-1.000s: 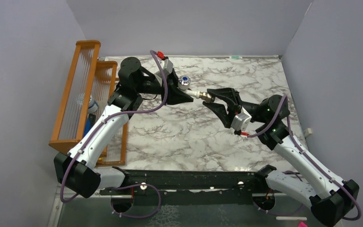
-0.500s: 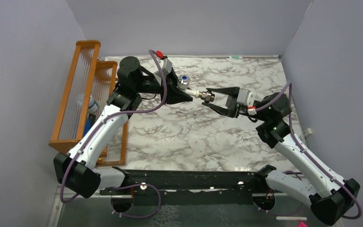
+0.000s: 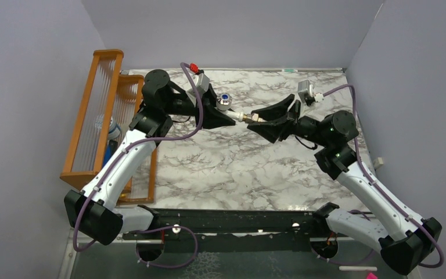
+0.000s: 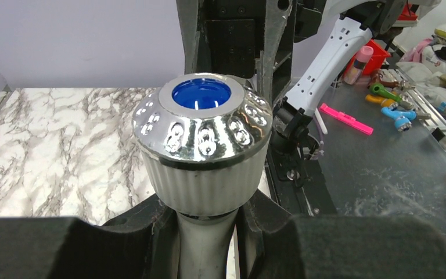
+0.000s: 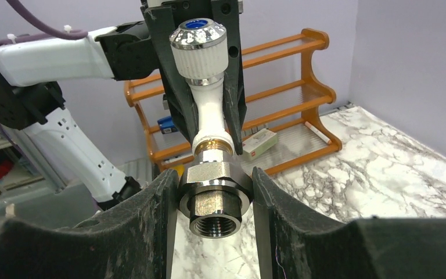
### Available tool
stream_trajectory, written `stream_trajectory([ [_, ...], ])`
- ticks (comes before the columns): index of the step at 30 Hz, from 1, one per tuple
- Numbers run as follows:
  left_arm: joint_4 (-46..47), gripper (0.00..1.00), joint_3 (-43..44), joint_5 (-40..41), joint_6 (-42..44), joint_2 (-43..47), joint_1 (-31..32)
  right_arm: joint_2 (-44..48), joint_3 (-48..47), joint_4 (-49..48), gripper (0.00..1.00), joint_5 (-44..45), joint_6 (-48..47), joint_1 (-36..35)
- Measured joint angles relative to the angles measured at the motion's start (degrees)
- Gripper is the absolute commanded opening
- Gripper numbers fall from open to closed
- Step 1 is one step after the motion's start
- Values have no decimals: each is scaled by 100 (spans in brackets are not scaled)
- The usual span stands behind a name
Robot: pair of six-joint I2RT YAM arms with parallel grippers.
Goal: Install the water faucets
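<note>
Top external: rack (image 3: 108, 54) (left of tap (image 3: 225, 100), fitting (image 3: 254, 117))

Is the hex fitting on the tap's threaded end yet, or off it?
On. Right wrist view: the hex fitting, clamped in the right gripper, sits over the brass end of the tap; how far threaded, cannot tell.

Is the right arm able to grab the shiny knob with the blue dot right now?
Probably not. The right gripper is shut on the nut at the tap's end, and the left gripper clamps the tap right below the knob.
</note>
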State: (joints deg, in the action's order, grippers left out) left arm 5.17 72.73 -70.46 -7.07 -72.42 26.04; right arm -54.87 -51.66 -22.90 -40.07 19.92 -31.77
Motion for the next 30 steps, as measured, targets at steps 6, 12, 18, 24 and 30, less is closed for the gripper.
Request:
stream_trajectory([
  [6,7,0,0,26,87,-2,9,35,22,-2,67,199,44,-13],
  [12,-48,0,0,92,219,-9,81,136,22,-105,75,400,-560,-17],
  [18,-59,0,2,131,225,-13,81,264,57,-463,76,295,-1589,-17],
  [24,-59,0,0,151,221,-22,81,284,63,-487,83,-404,-3049,-17],
  [30,-57,0,0,151,219,-26,81,409,203,-496,83,-660,-4299,-17],
])
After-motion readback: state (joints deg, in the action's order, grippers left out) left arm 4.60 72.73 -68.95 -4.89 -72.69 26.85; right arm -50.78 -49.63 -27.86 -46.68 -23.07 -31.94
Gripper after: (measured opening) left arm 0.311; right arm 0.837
